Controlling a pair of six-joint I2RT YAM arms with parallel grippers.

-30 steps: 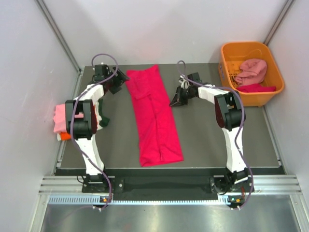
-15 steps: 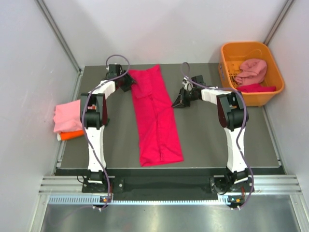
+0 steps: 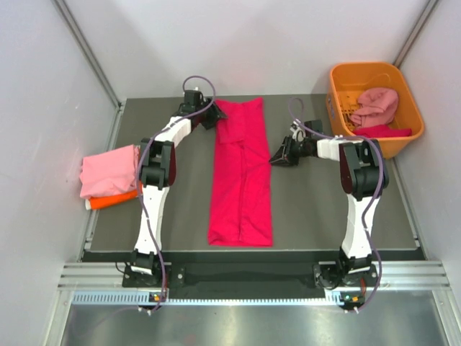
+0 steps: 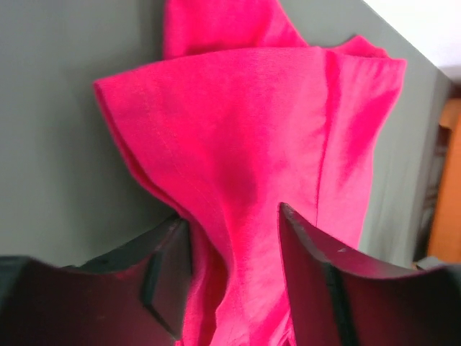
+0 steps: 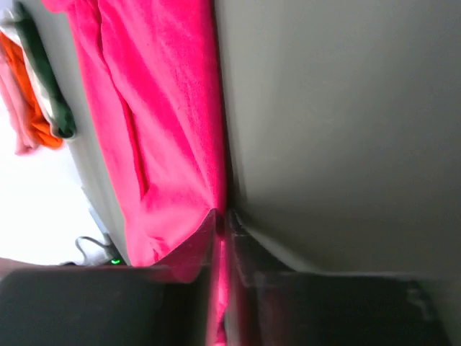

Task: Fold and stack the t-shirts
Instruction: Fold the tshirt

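**Position.** The crimson t-shirt (image 3: 241, 180) lies mid-tabletop (image 3: 317, 216) as a long, narrow strip. Its sides are already folded in, and it runs from the near edge toward the far edge.

**Done.** At the left edge sits a finished stack, with a light pink t-shirt (image 3: 108, 171) over an orange t-shirt (image 3: 112, 201).

**Grippers.** The right gripper (image 5: 220, 216) is pressed together at the strip's right edge. A sliver of crimson shows between its fingers, so I judge it to be pinching the cloth. Farther off, the left gripper (image 4: 230, 216) is partly closed at the far left corner, with a bunch of the same shirt between its fingers.

**Outstanding.** The strip needs its crosswise folds, then stacking. The basket (image 3: 364, 70) at the far right holds a dusty pink t-shirt (image 3: 374, 104) and more crimson cloth, not yet folded. The task is roughly mid-course.
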